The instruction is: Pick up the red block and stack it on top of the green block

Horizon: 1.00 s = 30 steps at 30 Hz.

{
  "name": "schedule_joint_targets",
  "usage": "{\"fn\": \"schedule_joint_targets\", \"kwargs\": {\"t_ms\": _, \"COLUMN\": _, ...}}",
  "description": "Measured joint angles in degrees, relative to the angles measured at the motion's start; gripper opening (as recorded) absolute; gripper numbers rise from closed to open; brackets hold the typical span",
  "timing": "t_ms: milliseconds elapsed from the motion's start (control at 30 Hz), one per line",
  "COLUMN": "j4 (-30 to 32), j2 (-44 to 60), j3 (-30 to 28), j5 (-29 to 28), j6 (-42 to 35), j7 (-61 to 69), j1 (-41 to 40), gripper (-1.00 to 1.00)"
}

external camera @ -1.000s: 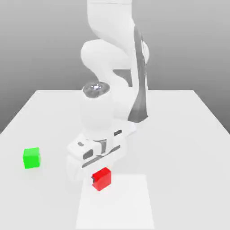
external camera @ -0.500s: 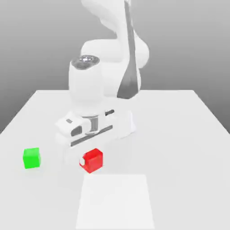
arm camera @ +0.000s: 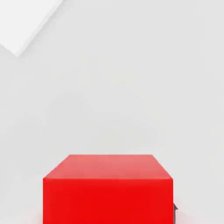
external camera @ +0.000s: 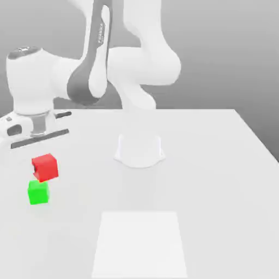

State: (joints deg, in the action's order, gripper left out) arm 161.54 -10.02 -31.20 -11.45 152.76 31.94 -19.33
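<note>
the gripper (external camera: 41,163) is squeezed tight on the red block (external camera: 45,167) and holds it up in the air, off the white table (external camera: 218,163). the red block hangs just above the green block (external camera: 38,192), which sits on the table at the exterior view's left.

A plain white table (external camera: 218,163) is seen in the exterior view, its far edge set against a backdrop (external camera: 229,49) of smooth grey that is shaded lighter toward the top. A brighter white square patch (external camera: 140,245) is laid flat on the table near its front edge. In the hand view, a corner of a brighter white patch (arm camera: 22,22) is seen against the pale table surface (arm camera: 131,87).
</note>
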Motion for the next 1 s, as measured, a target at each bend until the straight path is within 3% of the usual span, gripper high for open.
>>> {"fn": "schedule_joint_targets", "kwargs": {"t_ms": 467, "j4": -0.58, "j2": 6.09, "j3": -4.03, "j5": 8.46, "j6": 5.42, "j7": 9.56, "j1": 1.49, "gripper": -1.00}}
{"fn": "schedule_joint_targets", "kwargs": {"t_ms": 1000, "j4": -1.11, "j2": 16.10, "j3": -0.58, "j5": 25.30, "j6": 12.42, "j7": 21.62, "j1": 2.16, "gripper": -1.00}}
